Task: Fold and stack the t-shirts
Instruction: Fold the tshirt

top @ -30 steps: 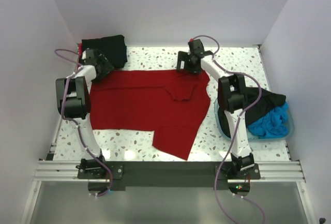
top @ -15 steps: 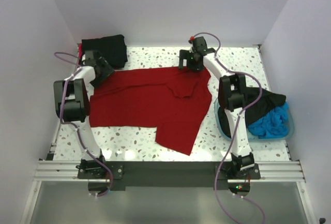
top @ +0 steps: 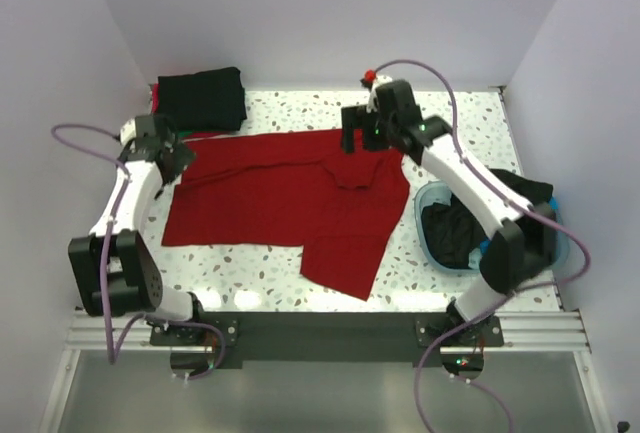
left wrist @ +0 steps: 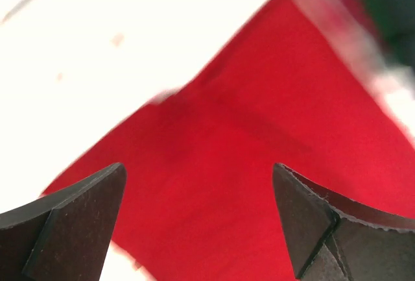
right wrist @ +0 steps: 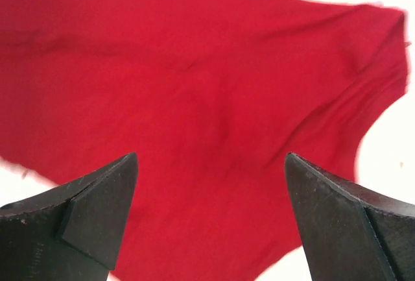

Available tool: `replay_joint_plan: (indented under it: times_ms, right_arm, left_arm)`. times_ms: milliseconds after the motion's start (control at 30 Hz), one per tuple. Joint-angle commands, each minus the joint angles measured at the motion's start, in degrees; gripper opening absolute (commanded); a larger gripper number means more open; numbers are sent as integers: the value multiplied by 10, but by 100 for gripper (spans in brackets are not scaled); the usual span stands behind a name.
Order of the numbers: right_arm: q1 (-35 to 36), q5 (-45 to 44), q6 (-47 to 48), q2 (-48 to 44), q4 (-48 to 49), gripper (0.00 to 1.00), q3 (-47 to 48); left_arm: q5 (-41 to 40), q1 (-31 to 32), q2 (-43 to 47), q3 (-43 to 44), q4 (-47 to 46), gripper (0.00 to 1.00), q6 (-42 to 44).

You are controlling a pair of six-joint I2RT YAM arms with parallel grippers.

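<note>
Hovering released and empty, the left hand (top: 160,145) and right hand (top: 358,136) have each lifted off the far corners they stood over a second ago, their elbows swung outward, leaving the dark red t-shirt (top: 270,193) spread on the desk (top: 455,123) beneath and between them, so folding can seemingly begin

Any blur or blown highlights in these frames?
Left wrist: red shirt smeared, likely motion blur, and table blown out to white. Right wrist: shirt mostly sharp, its edges soft, table again clipped white. Top external: table and shirt sharp, moving arms blurred, with glare patches along the table's near edge.
</note>
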State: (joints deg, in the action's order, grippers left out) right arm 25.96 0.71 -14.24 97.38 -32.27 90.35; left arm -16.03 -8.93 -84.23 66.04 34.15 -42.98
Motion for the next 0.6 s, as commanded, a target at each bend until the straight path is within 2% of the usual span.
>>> replay_joint_plan:
  times_ms: [0, 67, 100, 200, 433, 567]
  right_arm:
    - [45, -21, -50, -103, 38, 99, -160]
    - [61, -19, -67, -141, 59, 99, -215]
    - [77, -21, -81, -176, 63, 99, -259]
    - [113, -20, -98, -217, 72, 99, -308]
    - [161, -26, -146, -294, 75, 99, -409]
    - [183, -27, -163, -327, 58, 99, -434]
  left_arm:
    - [-51, -24, 68, -116, 61, 100, -48]
    - [-49, -47, 102, -195, 51, 100, -52]
    - [-30, -77, 131, -219, 33, 100, -43]
    - [10, -118, 170, -285, -5, 100, -27]
    - [28, -126, 132, -298, -60, 99, -24]
    - [23, -130, 92, -297, -65, 90, -34]
